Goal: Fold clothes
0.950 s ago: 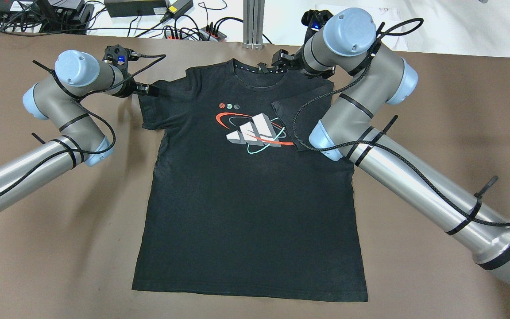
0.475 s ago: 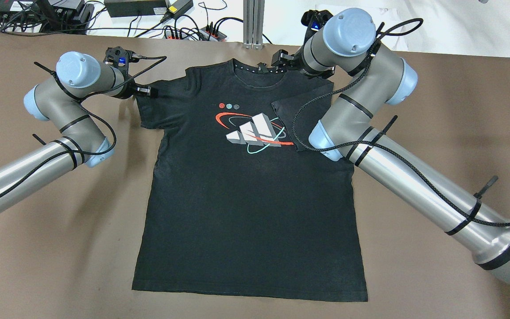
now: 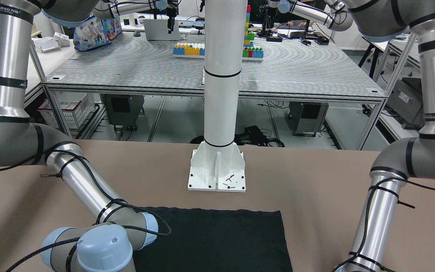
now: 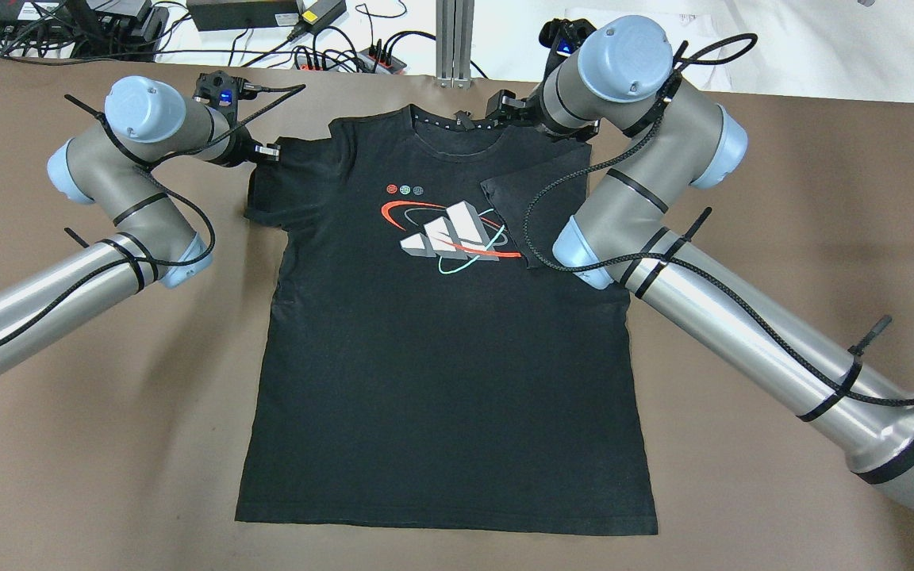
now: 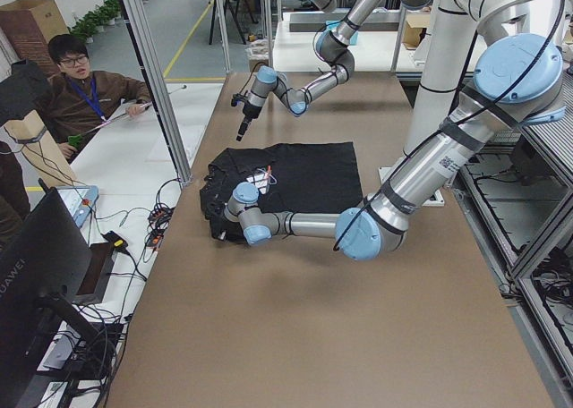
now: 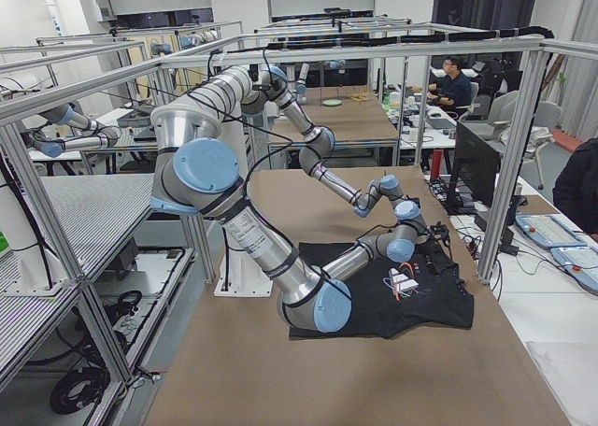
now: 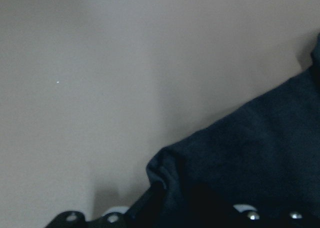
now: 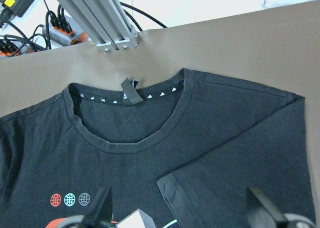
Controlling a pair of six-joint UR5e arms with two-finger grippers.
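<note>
A black T-shirt [image 4: 441, 381] with a red, white and teal chest print [image 4: 449, 234] lies flat on the brown table, collar at the far side. One sleeve [image 4: 540, 202] is folded inward over the chest. My left gripper [image 4: 266, 151] is shut on the other sleeve [image 4: 274, 186], which is bunched there; the left wrist view shows that fabric [image 7: 250, 158] running into the jaws. My right gripper [image 4: 505, 105] hovers over the shoulder beside the collar [image 8: 130, 138], open and empty, with its fingers [image 8: 102, 208] wide apart. The hem [image 3: 217, 238] shows in the front view.
A white post with a base plate [image 3: 217, 173] stands behind the hem. An aluminium post [image 4: 453, 47], cables and power strips [image 4: 330, 55] lie along the far edge. An operator [image 5: 85, 95] sits beyond the table end. Bare brown table [image 4: 782, 198] lies on both sides.
My left gripper has closed on the sleeve, bunching it. The shirt's top has shifted slightly left. The right gripper has barely moved.
</note>
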